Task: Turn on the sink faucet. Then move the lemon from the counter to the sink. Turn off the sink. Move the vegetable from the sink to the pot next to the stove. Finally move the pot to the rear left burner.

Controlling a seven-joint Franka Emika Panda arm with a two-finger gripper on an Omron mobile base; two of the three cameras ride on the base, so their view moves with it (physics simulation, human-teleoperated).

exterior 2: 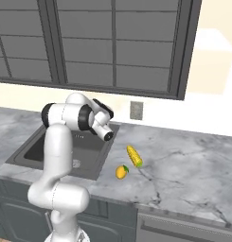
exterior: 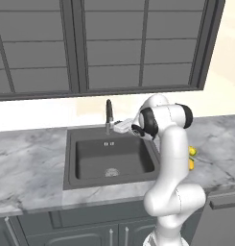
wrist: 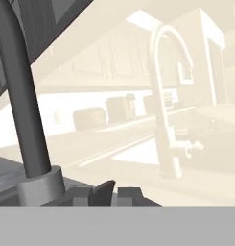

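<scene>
The dark gooseneck sink faucet point(exterior: 108, 114) stands at the back rim of the dark grey sink point(exterior: 71, 158). My gripper point(exterior: 115, 126) is level with the faucet's base, just to its right, and partly open. In the hand view the faucet's stem point(wrist: 23, 115) rises close on the left, with the partly open gripper point(wrist: 103, 191) beside its base collar. No water shows. The lemon point(exterior 2: 121, 172) lies on the marble counter point(exterior 2: 193, 175) right of the sink, next to a yellow corn cob point(exterior 2: 134, 156). The pot, stove and rear left burner are out of view.
Dark wall cabinets hang above the counter. A wall outlet point(exterior 2: 136, 110) sits above the counter's back edge. A grey appliance front with a handle point(exterior 2: 183, 228) lies below the counter at the right. My arm's elbow point(exterior: 167, 117) hangs over the sink's right rim.
</scene>
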